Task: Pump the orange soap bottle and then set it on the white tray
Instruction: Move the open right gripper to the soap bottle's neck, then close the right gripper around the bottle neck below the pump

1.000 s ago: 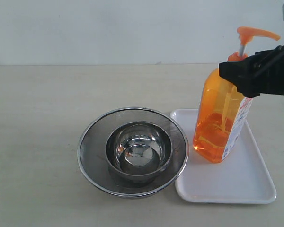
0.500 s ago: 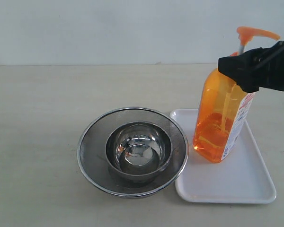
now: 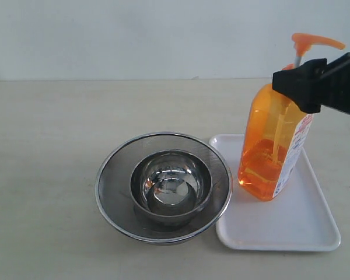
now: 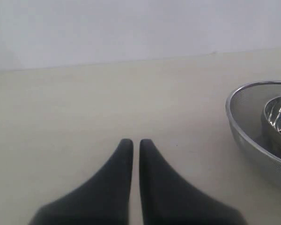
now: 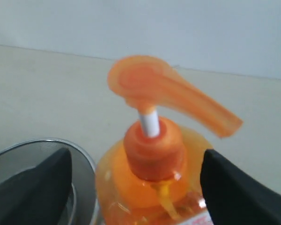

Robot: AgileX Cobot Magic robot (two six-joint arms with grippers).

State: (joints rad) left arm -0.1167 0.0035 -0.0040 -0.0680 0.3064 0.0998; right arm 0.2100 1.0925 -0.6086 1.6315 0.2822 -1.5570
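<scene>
our right gripper (image 3: pixel 294 86) spread astride tall orange plastic soap bottle (image 3: pixel 268 157) on white rectangular tray (image 3: pixel 291 227), our left gripper (image 4: pixel 132 143) pinched together

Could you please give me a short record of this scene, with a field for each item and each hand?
bottle: tall translucent orange plastic soap bottle, standing on the tray, pump head raised
tray: flat rectangular white plastic tray, beside the strainer
strainer: round steel mesh strainer, with a steel bowl inside
right hand: open, one finger on each side of the bottle's shoulder
left hand: shut, holding nothing, near the strainer
</scene>
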